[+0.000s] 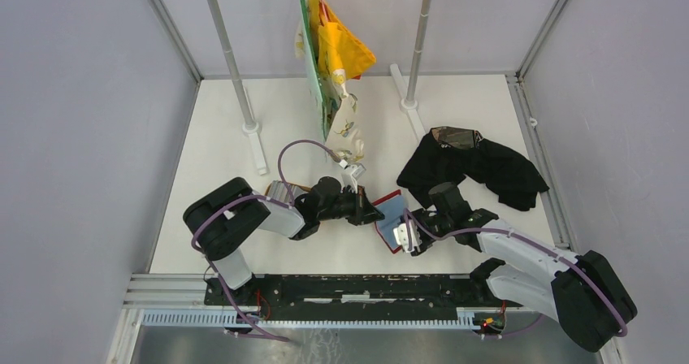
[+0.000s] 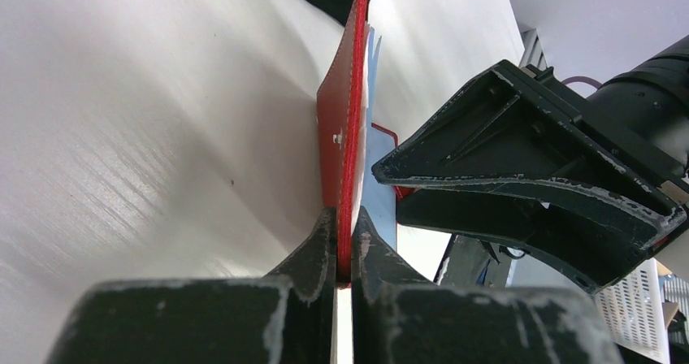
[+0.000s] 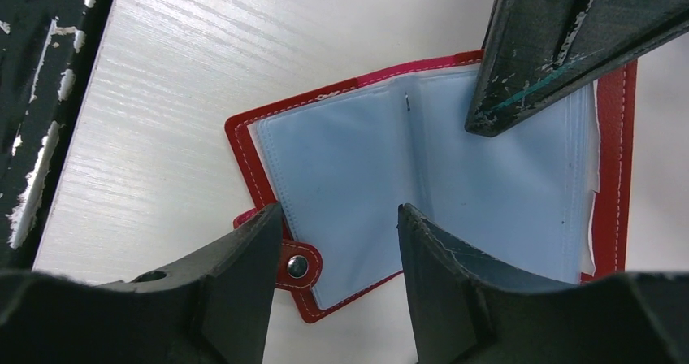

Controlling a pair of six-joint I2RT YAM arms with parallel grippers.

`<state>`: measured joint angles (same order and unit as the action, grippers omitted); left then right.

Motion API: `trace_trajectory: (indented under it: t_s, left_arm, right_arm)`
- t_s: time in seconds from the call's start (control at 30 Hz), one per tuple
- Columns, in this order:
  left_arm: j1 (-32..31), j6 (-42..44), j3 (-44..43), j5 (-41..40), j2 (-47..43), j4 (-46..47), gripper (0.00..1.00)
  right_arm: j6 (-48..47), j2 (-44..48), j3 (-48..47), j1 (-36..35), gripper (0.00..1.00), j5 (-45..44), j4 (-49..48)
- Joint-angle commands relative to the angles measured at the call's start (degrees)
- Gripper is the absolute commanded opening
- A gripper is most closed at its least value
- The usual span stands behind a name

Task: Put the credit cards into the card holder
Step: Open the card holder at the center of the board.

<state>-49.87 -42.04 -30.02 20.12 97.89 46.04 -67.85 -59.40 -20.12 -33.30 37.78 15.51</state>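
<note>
Surface [image 1: 227, 136]: white, flat, with a fine wood grain visible in both wrist views. Pale grey walls [image 1: 81, 96] enclose it on three sides, with aluminium frame posts [image 1: 172, 31] at the far corners.

The red leather-look folding card holder [image 1: 393, 214] lies open near the front middle of the surface. One cover lies flat and the other is lifted upright. White stitching runs along its rim. Inside are pale blue clear plastic sleeves [image 3: 349, 177]. A small metal snap stud [image 3: 297, 266] sits on a rounded tab.

Left end effector [image 2: 344, 218]: scuffed black fingers pressed together on the raised cover's edge, left of the holder.

Right end effector [image 3: 335, 218]: fingers apart, hanging just above the sleeves and holding nothing.

Beyond the holder to the right lies a crumpled black cloth [image 1: 479, 165], near it but apart. Further back are two white pole stands [image 1: 236, 80], with a green board [image 1: 313, 63] and a yellow cloth [image 1: 341, 51] hanging between them. A black rail [image 1: 357, 289] runs along the edge in front of the holder. There is bare white surface to the left of the holder and behind it.
</note>
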Motion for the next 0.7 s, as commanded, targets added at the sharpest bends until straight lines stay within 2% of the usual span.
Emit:
trace_trajectory:
  t_s: [0.0,0.33,0.53,0.67]
  left_arm:
    - [0.1,-1.8,-1.7,1.8,0.5,4.1,0.02]
    - [0.1,-2.1,-2.4,2.8,1.3,4.3,0.02]
    - [0.1,-2.5,-3.1,3.9,2.5,4.8,0.02]
    - [0.1,-2.8,-3.5,4.3,3.2,4.9,0.02]
  right_arm:
    - [-0.9,-0.2,-0.1,-0.4,0.61,1.5,1.0]
    - [-0.9,-0.6,-0.1,-0.8,0.65,0.5,0.9]
    - [0.5,-0.6,0.1,-1.0,0.64,-1.5,-0.8]
    - [1.5,-0.3,0.0,-1.1,0.58,-2.5,-1.7]
